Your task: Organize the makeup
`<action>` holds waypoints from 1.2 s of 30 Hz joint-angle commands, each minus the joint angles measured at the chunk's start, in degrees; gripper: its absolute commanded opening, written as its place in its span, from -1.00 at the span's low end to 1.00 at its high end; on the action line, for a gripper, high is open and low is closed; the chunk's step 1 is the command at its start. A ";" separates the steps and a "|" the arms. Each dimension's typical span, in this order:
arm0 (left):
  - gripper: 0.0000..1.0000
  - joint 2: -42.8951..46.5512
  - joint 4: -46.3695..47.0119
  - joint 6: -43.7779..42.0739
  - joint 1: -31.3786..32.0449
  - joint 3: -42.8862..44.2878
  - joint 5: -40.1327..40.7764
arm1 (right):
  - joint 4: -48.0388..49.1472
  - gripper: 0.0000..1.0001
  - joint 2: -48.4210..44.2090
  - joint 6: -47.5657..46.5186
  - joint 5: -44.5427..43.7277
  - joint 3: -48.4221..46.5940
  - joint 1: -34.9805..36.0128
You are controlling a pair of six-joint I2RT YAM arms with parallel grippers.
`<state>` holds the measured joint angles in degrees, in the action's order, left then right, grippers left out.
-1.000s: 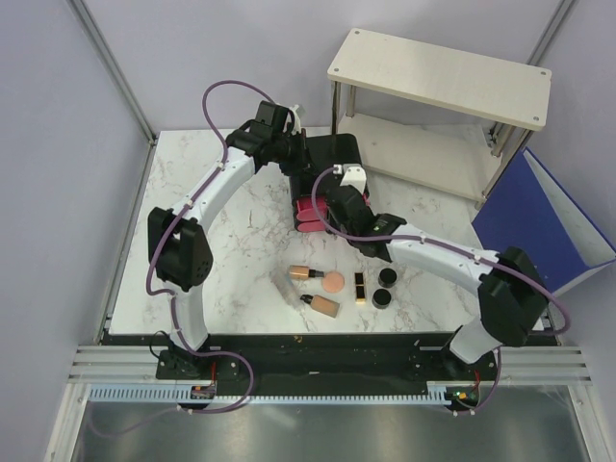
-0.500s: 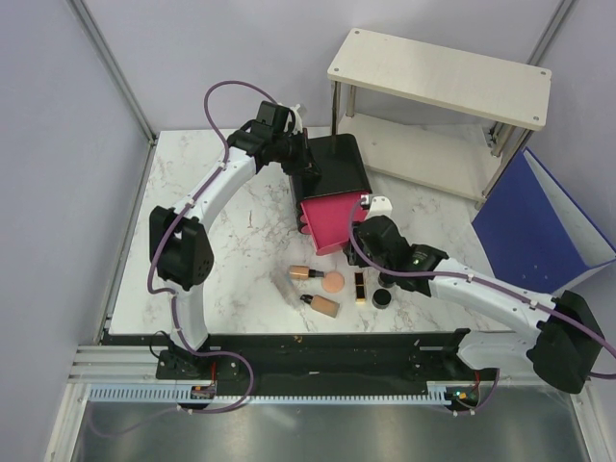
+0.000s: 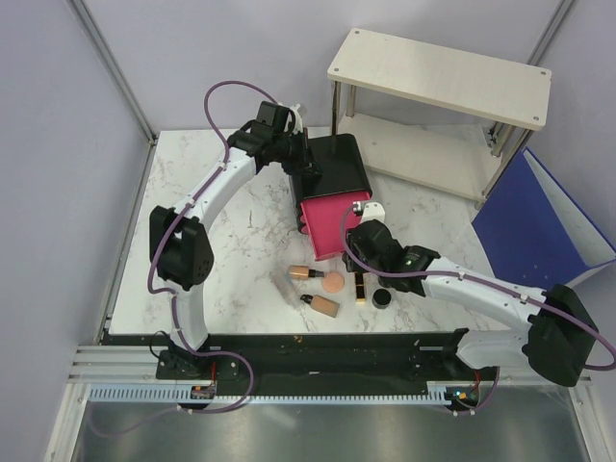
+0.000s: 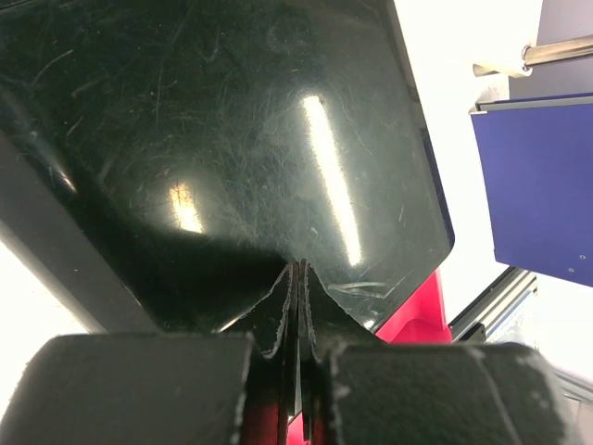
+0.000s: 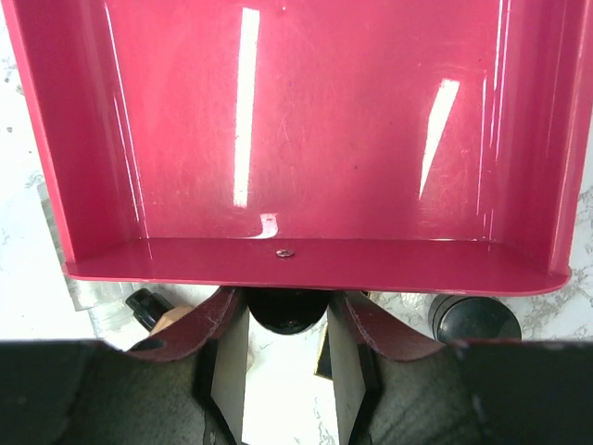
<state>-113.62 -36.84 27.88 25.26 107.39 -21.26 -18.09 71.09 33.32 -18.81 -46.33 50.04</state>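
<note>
On the white marble surface point(image 3: 221, 241), the makeup lies loose by the middle of the near edge. There are two tan bottles point(image 3: 303, 273) point(image 3: 322, 307), a peach disc point(image 3: 333, 283), a black-gold lipstick point(image 3: 360, 287), a clear tube point(image 3: 279, 286) and one black jar point(image 3: 382, 298). A second jar is probably hidden under the right arm. Just beyond them the pink drawer point(image 3: 327, 221) stands drawn out of the black box point(image 3: 337, 164) toward the near edge, and it is empty inside. The right hand point(image 3: 354, 241) has closed its fingers on either side of the drawer's black knob point(image 5: 287, 311), presumably to open a place for the cosmetics. The left hand point(image 3: 306, 159) rests on the box's top, left of the middle, with its fingers pressed together and nothing visible between them, most likely bracing the box against the pull. A second ago the drawer showed only as a thin pink strip with the right hand close against the box front. Half a second ago it was already nearly this far out, and the right elbow has since swung inward slightly.
</note>
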 commanded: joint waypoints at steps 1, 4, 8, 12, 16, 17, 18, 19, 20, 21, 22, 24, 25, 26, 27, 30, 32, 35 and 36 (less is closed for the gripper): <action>-0.96 -3.80 -8.69 -0.98 0.23 -3.68 3.59 | -1.34 -0.90 2.38 -0.71 -1.94 -3.42 0.06; -0.96 -3.71 -8.69 -1.07 0.23 -4.03 3.68 | -0.63 -0.88 4.14 -1.06 -1.32 -4.56 0.06; -0.96 -3.53 -8.69 -1.07 0.23 -4.39 3.76 | 0.33 -0.73 5.37 -1.06 -0.18 -5.09 0.23; -0.96 -3.45 -8.69 -1.33 0.23 -4.56 3.68 | 1.13 -0.45 5.20 -1.24 0.26 -4.91 0.67; -0.96 -3.62 -8.69 -1.34 0.23 -4.91 3.77 | 0.77 0.02 4.76 -1.33 0.53 -4.83 0.76; -0.96 -3.62 -8.69 -1.34 0.23 -4.91 3.77 | 0.69 0.11 4.41 -1.42 0.70 -4.57 0.76; -0.97 -3.62 -8.69 -1.42 0.23 -5.00 3.94 | 0.68 0.21 4.06 -1.33 0.62 -4.48 0.93; -0.96 -3.54 -8.69 -1.42 0.23 -5.00 4.03 | 0.34 0.34 3.88 -1.42 0.70 -4.39 0.94; -0.97 -3.53 -8.69 -1.42 0.23 -5.00 4.12 | 0.16 0.40 3.36 -1.33 0.79 -4.21 1.02; -0.97 -3.36 -8.69 -1.60 0.23 -4.83 4.03 | 0.07 0.43 3.09 -1.42 0.79 -4.12 1.02; -0.96 -3.27 -8.69 -1.69 0.23 -4.91 3.94 | -0.10 0.48 2.92 -1.42 0.88 -4.04 1.11; -0.92 -2.92 -8.69 -1.77 0.23 -4.83 4.03 | -0.19 0.54 2.21 -1.68 1.40 -3.95 1.20; -0.90 -2.75 -8.60 -1.86 0.23 -4.83 4.29 | -0.46 0.54 2.04 -1.85 1.49 -3.95 1.37; -0.88 -2.57 -8.69 -1.86 0.23 -4.91 4.47 | -0.72 0.56 1.77 -2.20 1.84 -4.12 1.37; -0.85 -2.39 -8.69 -2.04 0.23 -4.91 4.56 | -1.07 0.57 1.68 -2.38 2.28 -4.21 1.46; -0.81 -1.60 -8.78 -2.48 0.23 -5.00 4.99 | -2.74 0.63 0.63 -3.26 3.16 -4.13 1.99; -0.78 -1.16 -9.04 -2.74 0.23 -5.00 5.35 | -3.53 0.67 -0.86 -3.87 4.12 -3.08 2.43; -0.76 -0.81 -9.39 -3.36 0.23 -5.09 5.70 | -4.32 0.70 -3.22 -5.10 6.41 -0.53 3.48; -0.75 -0.81 -9.74 -3.71 0.23 -5.00 5.70 | -4.41 0.71 -3.67 -5.63 7.20 0.00 3.74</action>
<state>-112.46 -35.53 27.79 25.26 105.51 -20.97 -21.37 71.20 30.11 -15.00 -48.69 52.42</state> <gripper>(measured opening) 0.112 0.846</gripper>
